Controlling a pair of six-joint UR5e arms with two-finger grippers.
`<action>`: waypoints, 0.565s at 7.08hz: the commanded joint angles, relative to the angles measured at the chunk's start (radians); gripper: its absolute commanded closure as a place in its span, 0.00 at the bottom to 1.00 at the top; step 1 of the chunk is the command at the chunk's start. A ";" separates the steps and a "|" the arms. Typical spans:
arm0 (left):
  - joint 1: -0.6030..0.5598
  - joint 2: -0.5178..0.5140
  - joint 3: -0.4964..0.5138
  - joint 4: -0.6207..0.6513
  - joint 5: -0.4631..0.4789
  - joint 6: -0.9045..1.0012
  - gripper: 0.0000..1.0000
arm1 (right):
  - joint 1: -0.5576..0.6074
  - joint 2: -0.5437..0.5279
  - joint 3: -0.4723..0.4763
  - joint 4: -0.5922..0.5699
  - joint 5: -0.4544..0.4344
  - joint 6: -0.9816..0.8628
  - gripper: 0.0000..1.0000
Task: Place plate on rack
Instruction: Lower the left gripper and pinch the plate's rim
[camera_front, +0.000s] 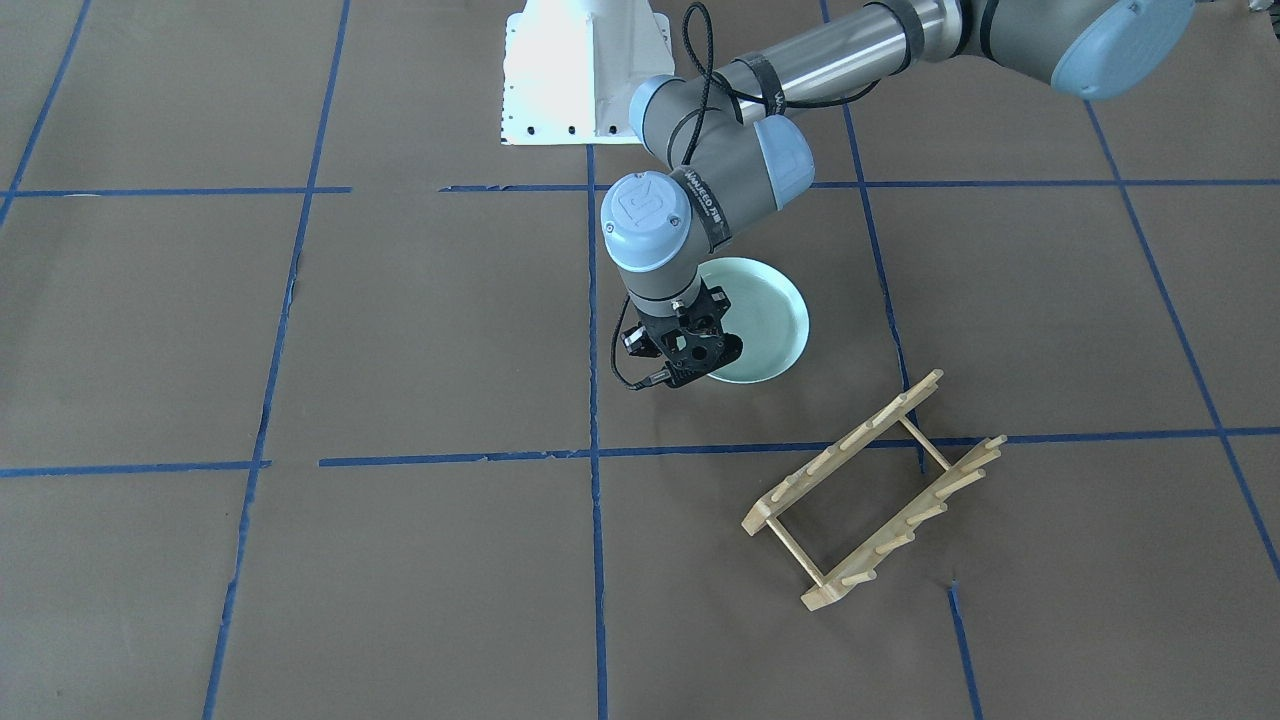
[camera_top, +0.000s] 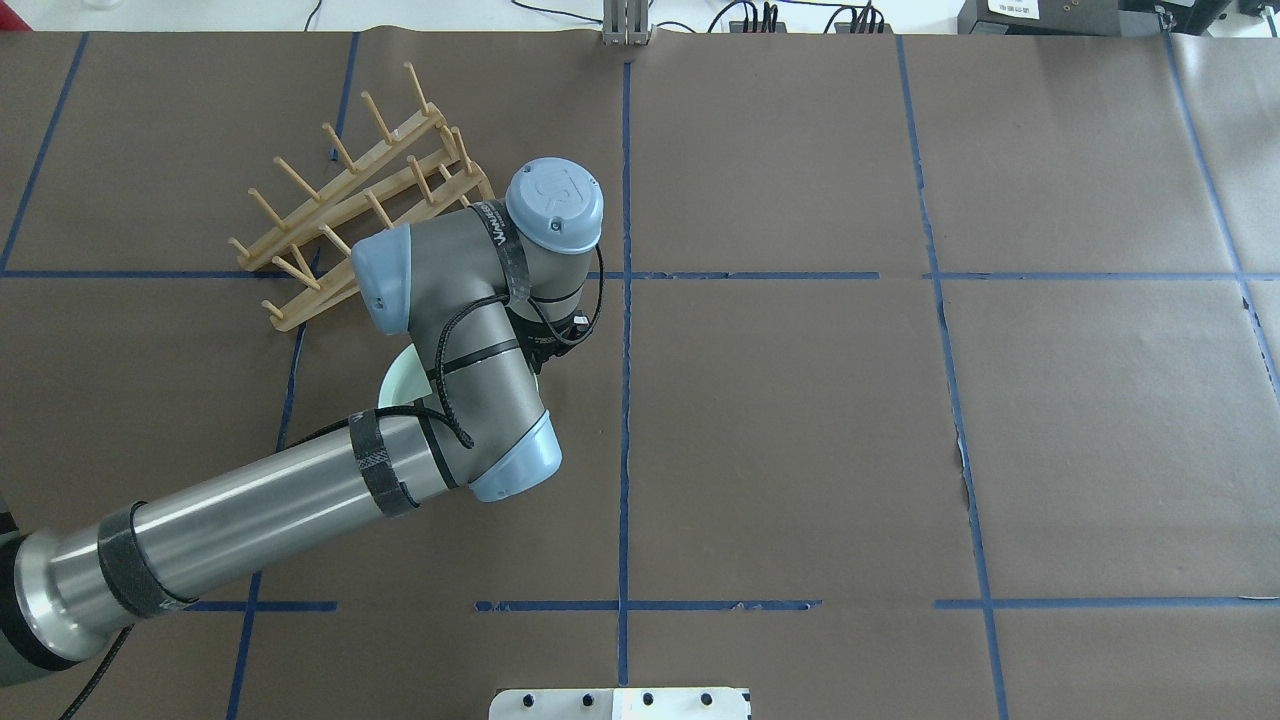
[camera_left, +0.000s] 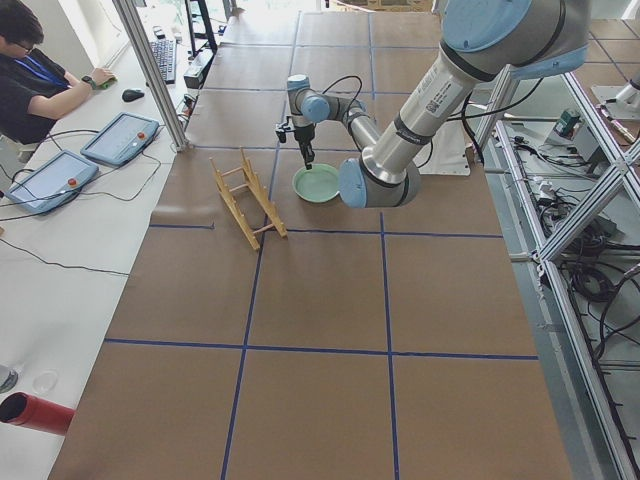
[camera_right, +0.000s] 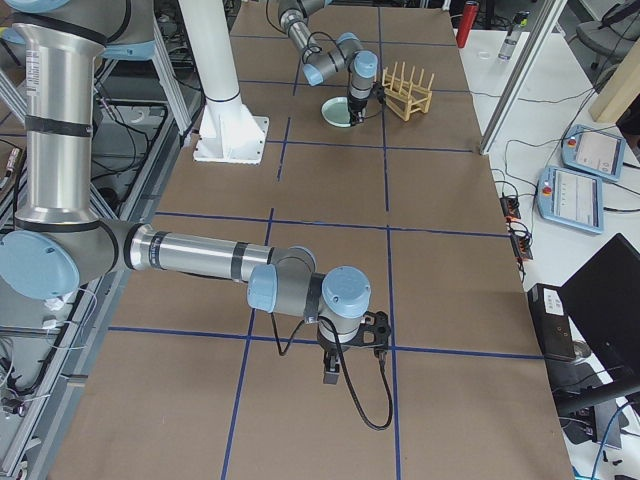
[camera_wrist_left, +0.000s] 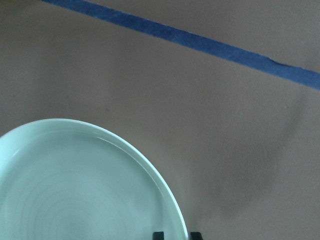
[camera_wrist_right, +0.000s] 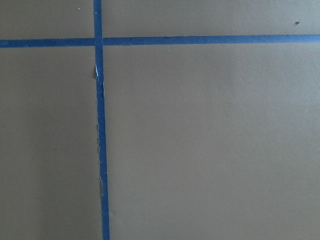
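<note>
Standing in the lower right of the front view, the rack (camera_front: 843, 447) is near the plate (camera_front: 770, 320), which lies flat at centre. The left gripper (camera_front: 700, 355) straddles its rim, one of the fingertips (camera_wrist_left: 158, 235) on each side; whether it grips cannot be told. The right gripper (camera_right: 350, 345) opening also cannot be told.

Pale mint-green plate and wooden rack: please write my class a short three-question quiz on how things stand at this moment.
1. True or false: the round pale mint-green plate already stands in the light wooden pegged dish rack.
2. Which arm's gripper is at the plate? A) the left arm's B) the right arm's C) both
3. Fill in: in the left wrist view, the fingertips of the left gripper straddle the plate's ____.
Key: 1 false, it lies flat on the brown table, apart from the rack; 2 A; 3 rim.
</note>
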 joint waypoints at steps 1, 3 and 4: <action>0.000 0.010 -0.003 -0.010 -0.004 -0.002 0.88 | 0.000 0.000 0.000 0.000 0.000 0.000 0.00; -0.001 0.028 -0.015 -0.055 -0.007 -0.002 1.00 | -0.001 0.000 0.000 0.000 0.000 0.000 0.00; -0.017 0.028 -0.064 -0.047 -0.053 -0.002 1.00 | 0.000 0.000 0.000 0.000 0.000 0.000 0.00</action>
